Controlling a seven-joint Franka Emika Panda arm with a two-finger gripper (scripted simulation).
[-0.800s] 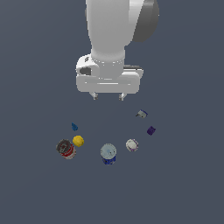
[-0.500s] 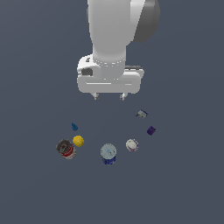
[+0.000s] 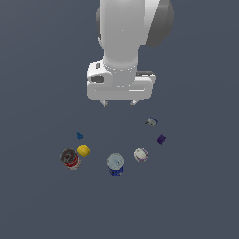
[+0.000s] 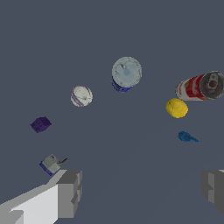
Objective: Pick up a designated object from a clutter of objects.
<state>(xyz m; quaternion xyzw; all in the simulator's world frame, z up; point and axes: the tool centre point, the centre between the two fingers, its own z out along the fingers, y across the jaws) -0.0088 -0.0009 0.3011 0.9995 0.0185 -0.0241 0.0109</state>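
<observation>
Overhead, the gripper point(image 3: 119, 103) hangs empty with its fingers point(image 4: 70, 193) spread wide apart, well above a flat, plain slate-grey surface point(image 3: 196, 196) that fills both views; no walls or room show. Since the earlier frames the hand has shifted slightly toward the exterior view's right, while the items below lie as they were.

Seven items sit in a loose arc beneath it. Nearest, on the exterior view's right, is one tiny grey-white piece point(image 3: 151, 122), and just beyond it the designated object, one tiny dark purple block point(image 3: 161, 139), lying alone on the surface, apart from its neighbours. Next along the arc come one whitish ball point(image 3: 141, 154) and one blue can with a pale top point(image 3: 115, 164), standing upright. Toward the exterior view's left are one yellow ball point(image 3: 83, 150), one red-and-dark can point(image 3: 70, 158) just beside it, and one tiny blue pointed piece point(image 3: 80, 135).
</observation>
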